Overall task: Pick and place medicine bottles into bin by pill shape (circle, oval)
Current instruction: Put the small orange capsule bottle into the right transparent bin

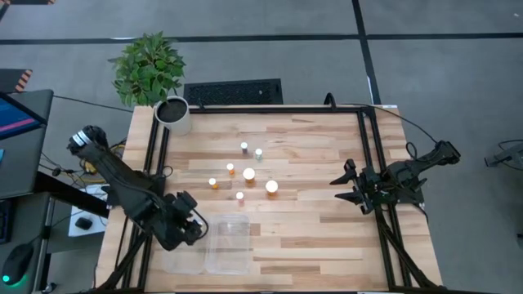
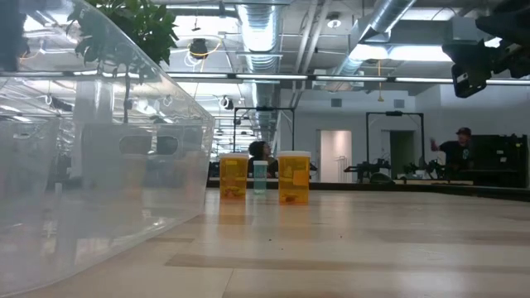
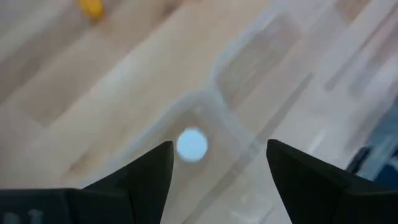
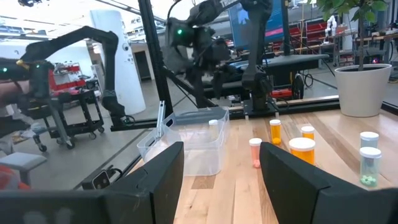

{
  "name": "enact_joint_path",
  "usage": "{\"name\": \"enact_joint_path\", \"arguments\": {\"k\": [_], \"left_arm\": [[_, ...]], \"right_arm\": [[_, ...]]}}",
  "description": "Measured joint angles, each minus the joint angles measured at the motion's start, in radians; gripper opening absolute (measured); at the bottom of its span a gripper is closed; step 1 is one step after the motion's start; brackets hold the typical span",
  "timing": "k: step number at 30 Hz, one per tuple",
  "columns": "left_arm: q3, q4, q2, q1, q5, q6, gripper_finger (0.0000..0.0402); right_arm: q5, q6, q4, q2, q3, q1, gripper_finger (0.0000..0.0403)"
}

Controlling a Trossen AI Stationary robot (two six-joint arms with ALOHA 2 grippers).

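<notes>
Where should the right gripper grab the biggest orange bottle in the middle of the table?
Probably around the orange body just under the white cap of the biggest orange bottle, coming from the right gripper's side, fingers straddling it. It stands upright, and that flank looks free of the other bottles.

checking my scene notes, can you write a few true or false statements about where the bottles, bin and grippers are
1. The left gripper hangs over the bin, open and empty. True.
2. A white-capped bottle sits inside the bin. True.
3. The right gripper is shut on a bottle. False: it is open and empty, at the table's right side.
4. Every remaining bottle is orange. False: two clear bottles stand beyond the orange ones.
5. The plant pot stands inside the bin. False: it stands at a far corner of the table.
</notes>
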Motion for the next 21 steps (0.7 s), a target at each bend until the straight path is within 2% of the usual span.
{"name": "enact_joint_path", "arguments": {"k": [4,9,13,18,21], "left_arm": [[0.000,-0.006,-0.069,0.039,-0.116,0.080,0.0251],[0.000,0.001,-0.106,0.157,-0.243,0.299,0.0251],[0.000,0.011,-0.097,0.292,-0.238,0.504,0.0251],[0.000,0.107,-0.077,0.455,-0.220,0.762,0.0251],[0.000,0.167,-0.070,0.542,-0.173,0.903,0.0251]], "right_arm": [[0.000,0.000,0.000,0.000,0.000,0.000,0.0226],[0.000,0.001,0.000,0.000,0.000,0.000,0.0226],[0.000,0.003,0.000,0.000,0.000,0.000,0.0226],[0.000,0.003,0.000,0.000,0.000,0.000,0.0226],[0.000,0.003,0.000,0.000,0.000,0.000,0.0226]]}}
